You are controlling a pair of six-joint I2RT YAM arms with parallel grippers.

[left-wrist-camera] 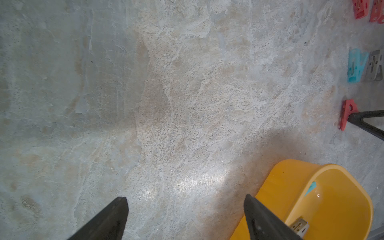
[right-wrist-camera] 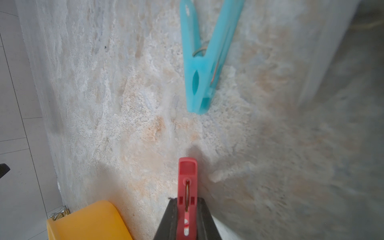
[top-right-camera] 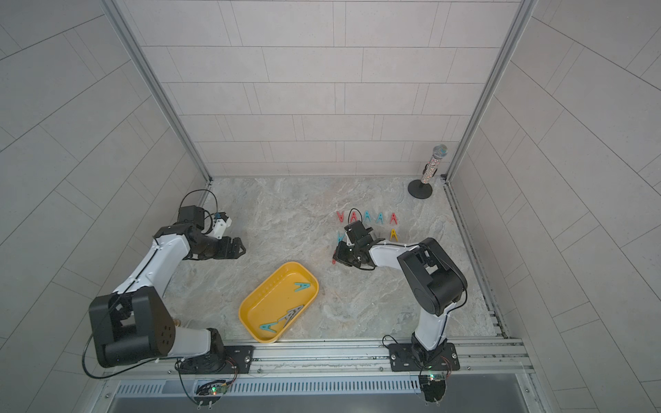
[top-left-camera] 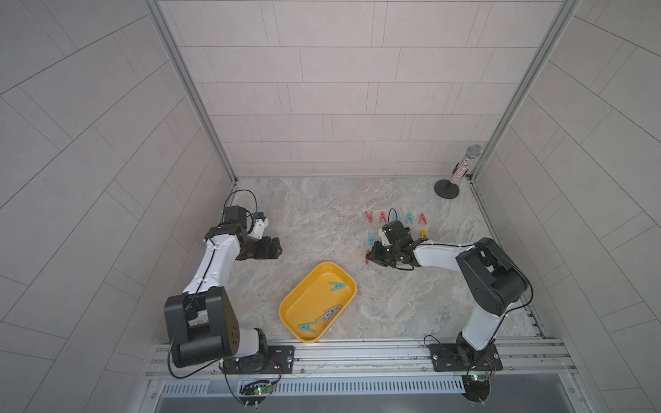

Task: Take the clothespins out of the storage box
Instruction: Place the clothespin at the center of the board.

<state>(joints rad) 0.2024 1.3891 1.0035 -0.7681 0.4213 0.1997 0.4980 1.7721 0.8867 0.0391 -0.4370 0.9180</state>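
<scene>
**Right gripper pinching a red peg; box not yet empty**

Ground. An aluminium rail (top-left-camera: 357, 354) at the near edge carries both arm bases. Past it is the desk (top-left-camera: 322, 214): stone-look, mottled grey and beige, matt, with one soft glare patch. Pale tile-pattern panels close three sides.

Pegs, look. A-shaped plastic, two splayed legs, a wire spring at the waist.

Box. The storage box (top-left-camera: 311, 293) sits nearer than both grippers, between the arms, askew, with one corner close to the rail. It is shallow yellow plastic with rounded corners and a plain floor. Inside:
- a near teal peg (top-left-camera: 307, 327) at the rail end
- grey pegs (top-left-camera: 331, 315) overlapping mid-floor, number cannot be told
- a far teal peg (top-left-camera: 337, 286) at the end toward the right gripper

Grippers. Left gripper (left-wrist-camera: 185, 200): jaws spread wide, nothing between them, over bare desk, with the box's far corner just beside one finger. Right gripper (right-wrist-camera: 186, 202): jaws nearly closed on a red clothespin (right-wrist-camera: 187, 176), a finger on either side. The peg's nose pokes out past the fingertips, low at the desk; contact cannot be told.

Beyond the right gripper. Just ahead of the held nose lies a teal clothespin (right-wrist-camera: 199, 68), flat. A grey clothespin (left-wrist-camera: 374, 66) lies beside it, seen from the left wrist only. Farther on is a row of five (top-left-camera: 409, 218): red, red, teal, teal, red. A yellow clothespin (top-left-camera: 424, 234) lies just short of the row's outer end. Farthest, in the corner off the gripper's outer side, a glittery microphone (top-left-camera: 461, 168) stands upright on a round black base.
</scene>
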